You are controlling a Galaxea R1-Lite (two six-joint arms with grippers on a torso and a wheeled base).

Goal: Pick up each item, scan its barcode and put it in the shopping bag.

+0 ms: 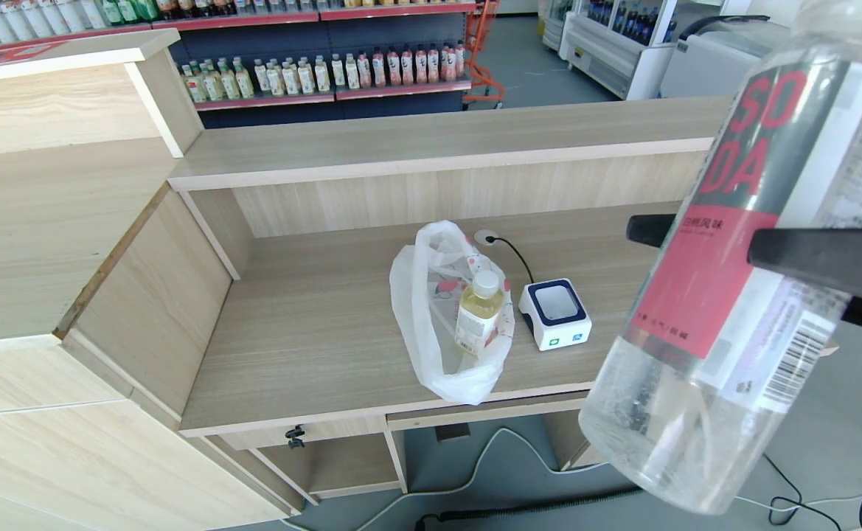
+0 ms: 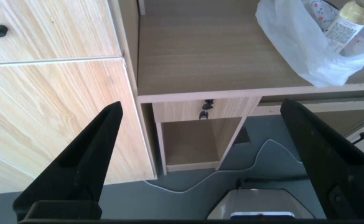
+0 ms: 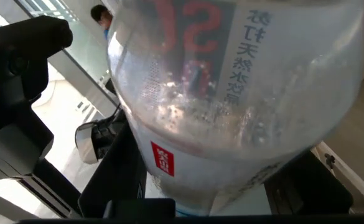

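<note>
A clear soda bottle (image 1: 733,280) with a red label hangs tilted, high above the counter's right end and very near the head camera. My right gripper (image 1: 696,243) is shut on it, black fingers (image 1: 821,258) across its middle; its barcode faces lower right. The right wrist view looks along the bottle (image 3: 231,81). A white shopping bag (image 1: 419,295) lies open on the wooden counter (image 1: 313,332) with a yellow drink bottle (image 1: 480,313) standing in it. A white barcode scanner (image 1: 554,313) sits just right of the bag. My left gripper (image 2: 200,112) is open, well above the counter's height and in front of it, left of the bag (image 2: 294,37).
A raised ledge (image 1: 438,147) runs behind the counter and a tall wooden cabinet (image 1: 47,221) closes its left side. The scanner's cable (image 1: 515,254) leads to a hole at the back. A drawer with a key (image 2: 205,110) sits under the counter. Store shelves (image 1: 327,74) stand beyond.
</note>
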